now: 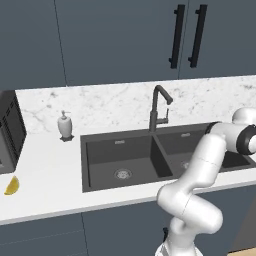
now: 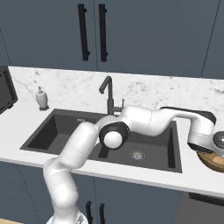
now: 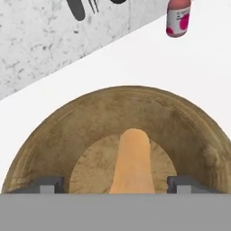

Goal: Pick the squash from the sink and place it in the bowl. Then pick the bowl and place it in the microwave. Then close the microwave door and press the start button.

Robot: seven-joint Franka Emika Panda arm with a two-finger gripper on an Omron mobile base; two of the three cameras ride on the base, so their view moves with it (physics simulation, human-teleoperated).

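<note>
**One squash, one bowl**

One squash [image 3: 131, 162] lies inside one wooden bowl [image 3: 54, 135], between the gripper [image 3: 115, 185] fingertips, which stand apart on either side; whether they press it I cannot tell. The bowl sits on the white worktop [image 2: 131, 179] right of the sink [image 1: 100, 160] with its two basins and one faucet [image 1: 159, 107]. One soap dispenser [image 1: 65, 125], one yellow wedge [image 1: 12, 186] and one red-labelled bottle [image 3: 178, 18] stand about. Marble backsplash, dark blue cabinets with four handles.
</note>
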